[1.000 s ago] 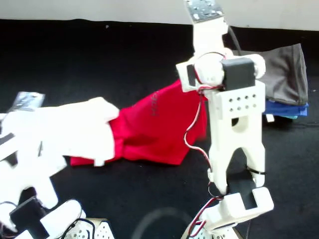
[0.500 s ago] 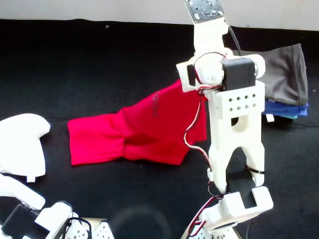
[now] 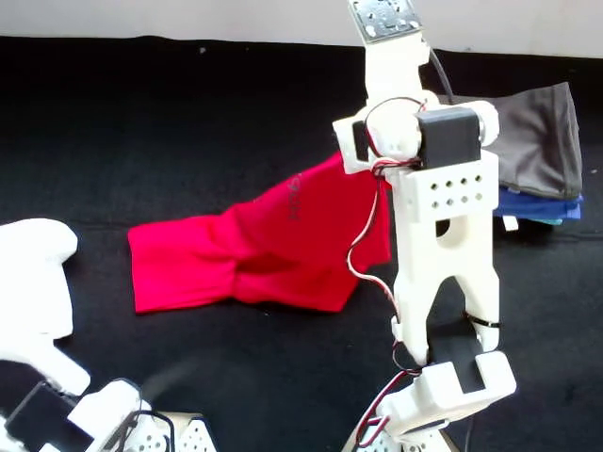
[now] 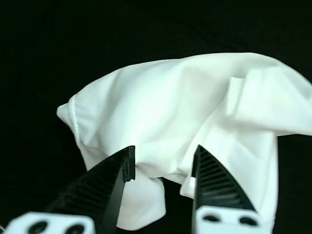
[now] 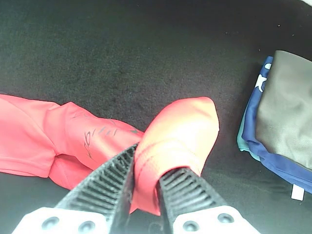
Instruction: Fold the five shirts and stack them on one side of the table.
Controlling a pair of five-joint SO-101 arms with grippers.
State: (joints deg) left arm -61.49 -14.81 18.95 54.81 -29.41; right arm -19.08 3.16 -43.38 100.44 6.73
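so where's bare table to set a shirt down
Widest bare table: far left, behind the red shirt. A narrower strip lies between it and the near edge. Crowded: the right side, with the right arm and folded stack; also where the white shirt lies under the left gripper.

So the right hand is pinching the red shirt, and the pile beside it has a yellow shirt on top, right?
Not quite. The right hand does pinch the red shirt, but the top shirt of the pile is grey, not yellow. The right wrist view shows it.
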